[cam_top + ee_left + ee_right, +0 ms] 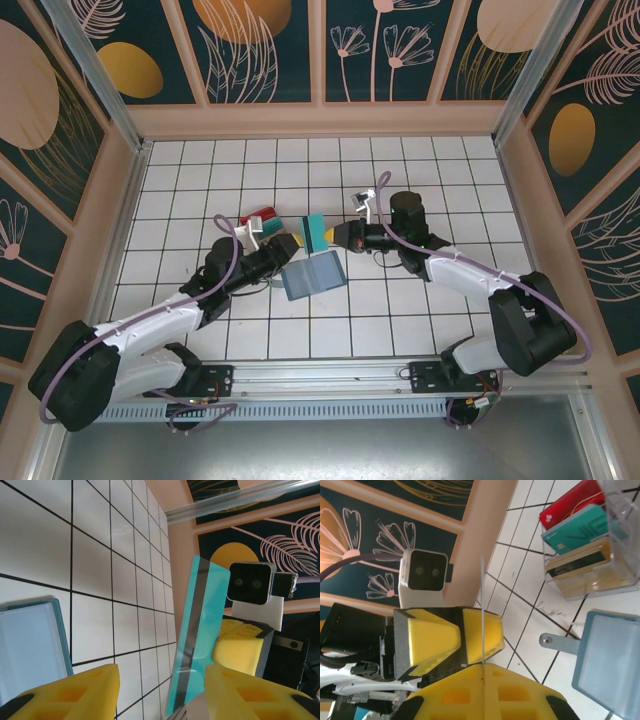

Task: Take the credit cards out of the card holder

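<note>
Four credit cards in all: one red card point(567, 502), one tan-gold card point(585, 562) and two teal ones, the boxed teal card point(580, 530) and the striped teal card point(197, 630). Three of the four stand in the one clear plastic box point(620, 505), left of centre; the fourth is at the middle. One slate-blue card holder point(313, 275), nearer. Two grippers: left gripper point(282, 245) and right gripper point(333, 237). Two white wrist cameras: the right arm's camera point(251, 582) and the left arm's camera point(423, 577)

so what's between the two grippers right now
The teal card, between the left gripper and the right gripper in the top view; the right wrist view shows the right one shut on it.
</note>
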You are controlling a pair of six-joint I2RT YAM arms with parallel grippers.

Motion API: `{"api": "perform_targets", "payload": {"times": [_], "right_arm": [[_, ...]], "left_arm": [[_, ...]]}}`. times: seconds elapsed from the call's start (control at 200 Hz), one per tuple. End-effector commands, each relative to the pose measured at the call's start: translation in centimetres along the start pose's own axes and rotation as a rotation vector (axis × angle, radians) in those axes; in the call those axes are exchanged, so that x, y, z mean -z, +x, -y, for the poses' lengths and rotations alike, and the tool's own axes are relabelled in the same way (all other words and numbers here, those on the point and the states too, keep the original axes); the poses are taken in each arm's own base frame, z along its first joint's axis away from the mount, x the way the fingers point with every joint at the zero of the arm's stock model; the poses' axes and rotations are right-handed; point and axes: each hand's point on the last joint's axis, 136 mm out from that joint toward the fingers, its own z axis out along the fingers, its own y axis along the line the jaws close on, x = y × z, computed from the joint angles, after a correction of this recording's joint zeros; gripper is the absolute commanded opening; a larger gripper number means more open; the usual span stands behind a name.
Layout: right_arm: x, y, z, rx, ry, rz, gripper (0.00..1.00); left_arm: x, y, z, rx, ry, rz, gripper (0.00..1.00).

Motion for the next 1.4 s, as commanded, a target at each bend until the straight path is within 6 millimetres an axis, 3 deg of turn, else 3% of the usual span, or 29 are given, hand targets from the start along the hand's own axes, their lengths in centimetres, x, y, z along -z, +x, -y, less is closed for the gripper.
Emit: {"api": "perform_targets", "payload": {"times": [0.0, 0.425, 0.546, 0.621, 0.671, 0.736, 0.856, 0.946, 1.006, 1.151, 1.261, 1.281, 1.306, 1.396], "right_arm": [[-0.7, 0.3, -1.3, 0.032, -0.065, -0.032, 0.0], [-1.7, 0.7, -1.6, 0.035, -0.088, -0.065, 0.0], [-1.8, 0.9, -1.3, 0.03, -0.087, -0.075, 0.0], [-1.8, 1.1, -1.3, 0.031, -0.086, -0.078, 0.0], [-1.8, 1.1, -1.0, 0.028, -0.079, -0.079, 0.0], [-1.9, 1.0, -0.7, 0.027, -0.063, -0.082, 0.23], [-1.7, 0.8, 0.2, 0.03, -0.014, -0.067, 0.56], [-1.3, 0.6, 0.7, 0.039, 0.03, -0.047, 0.74], [-1.2, 0.6, 0.7, 0.05, 0.042, -0.04, 0.77], [0.2, -0.5, 1.5, 0.051, 0.081, 0.012, 0.97], [0.9, -0.8, 1.7, 0.056, 0.098, 0.038, 0.99], [1.0, -0.8, 1.7, 0.059, 0.103, 0.043, 0.99], [1.3, -0.9, 1.7, 0.062, 0.109, 0.049, 0.99], [2.1, -1.1, 1.7, 0.074, 0.119, 0.069, 0.99]], "left_arm": [[-0.1, -0.3, 2.6, -0.014, 0.096, -0.01, 0.47], [0.0, -0.1, 4.1, -0.025, 0.157, -0.031, 0.36], [-0.1, -0.2, 4.3, -0.028, 0.166, -0.027, 0.21], [-0.1, -0.2, 4.5, -0.04, 0.17, -0.026, 0.0], [-0.2, -0.3, 4.5, -0.043, 0.16, -0.023, 0.0], [-0.3, -0.4, 4.4, -0.05, 0.143, -0.022, 0.0], [-0.5, -0.7, 3.3, -0.086, 0.052, -0.017, 0.0], [-0.6, -1.2, 1.8, -0.147, -0.081, -0.023, 0.0], [-0.7, -1.5, 0.6, -0.196, -0.185, -0.041, 0.0], [-0.8, -2.6, -2.0, -0.356, -0.441, -0.107, 0.0], [-0.9, -3.5, -3.7, -0.485, -0.592, -0.182, 0.0], [-0.7, -3.4, -4.8, -0.506, -0.638, -0.206, 0.0], [-1.0, -4.2, -4.2, -0.541, -0.652, -0.206, 0.0], [-0.8, -5.6, -4.9, -0.657, -0.752, -0.251, 0.0]]}}
